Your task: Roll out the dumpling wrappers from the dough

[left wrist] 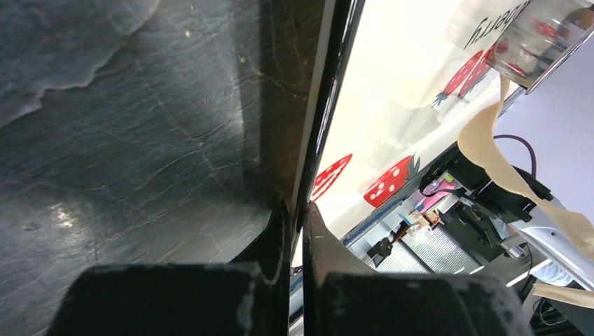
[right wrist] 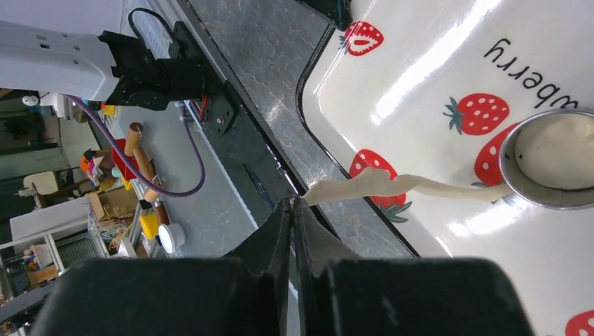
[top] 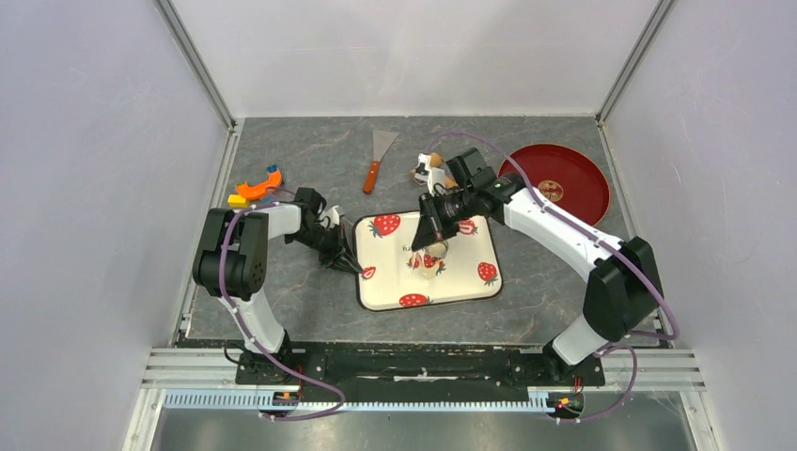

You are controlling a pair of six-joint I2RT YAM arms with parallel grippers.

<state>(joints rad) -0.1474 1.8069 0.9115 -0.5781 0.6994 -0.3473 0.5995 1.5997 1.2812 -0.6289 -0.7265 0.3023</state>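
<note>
**Operator:** What does the left pincer hold, and why?

**Technician:** The left pincer is fully closed on the black rim of the tray, at the tray's left edge. The likely purpose is to anchor the tray on the tabletop so that it does not slide when the other arm pulls.

**Operator:** And the right pincer?

**Technician:** The right pincer is closed, with the end of a dough strip nipped between its tips. The strip runs from the tips to the outer wall of the ring cutter and appears lifted off the tray surface.

**Operator:** Where is the work piece?

**Technician:** The ring cutter stands on the tray, near its middle, partly over a strawberry print. Inside it lies a pale round, the dumpling wrapper. The strip is judged to be trim from outside the ring. With the ring down, the round is pinned while the trim is drawn off.

**Operator:** What is the risk?

**Technician:** The strip is thin and stretched. It may tear, or drag the ring sideways.

**Operator:** What else is present?

**Technician:** A scraper and a red plate lie on the far side of the tabletop, apart from the tray.
</note>
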